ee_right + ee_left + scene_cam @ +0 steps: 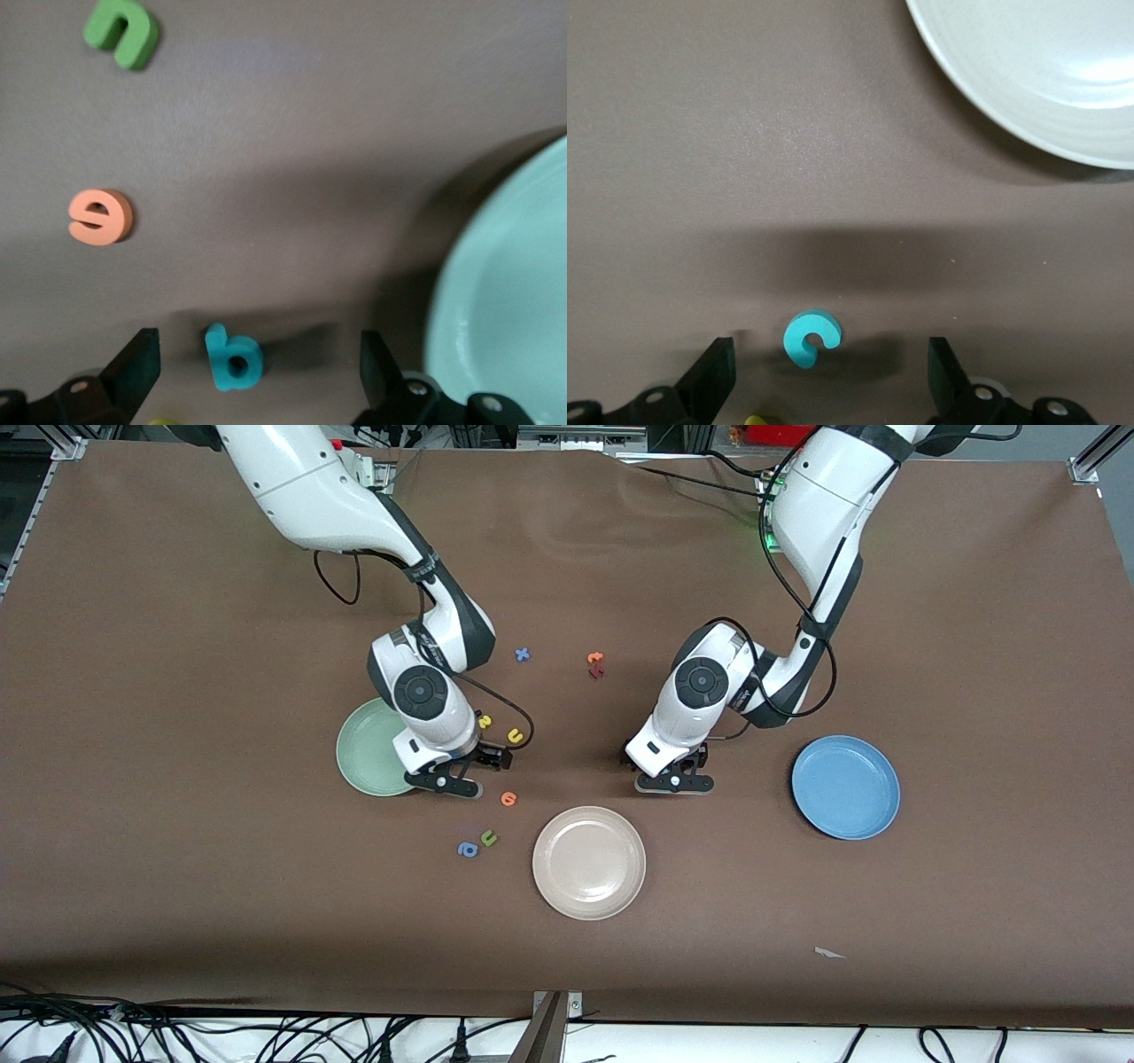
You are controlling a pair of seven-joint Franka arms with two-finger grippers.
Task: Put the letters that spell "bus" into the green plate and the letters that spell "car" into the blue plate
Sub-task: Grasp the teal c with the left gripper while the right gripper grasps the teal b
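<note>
Left tool [831, 376] wide open astride teal c [811, 337], beige plate [992, 80] near; right tool [257, 372] open around teal b [234, 357], green plate [505, 301] alongside, orange letter [101, 217] close.

Lighting: even, overhead, moderately bright. Soft shadows fell beneath both arms on the brown table [177, 779]. Mild glare marked the beige-white plate [1063, 80]. Right wrist view was reasonably clear; front view was sharp.

Two white arms, dark grey joints with round black caps; looped black cables. Left gripper [675, 781] and right gripper [450, 783]: black fingers, silver screws.
</note>
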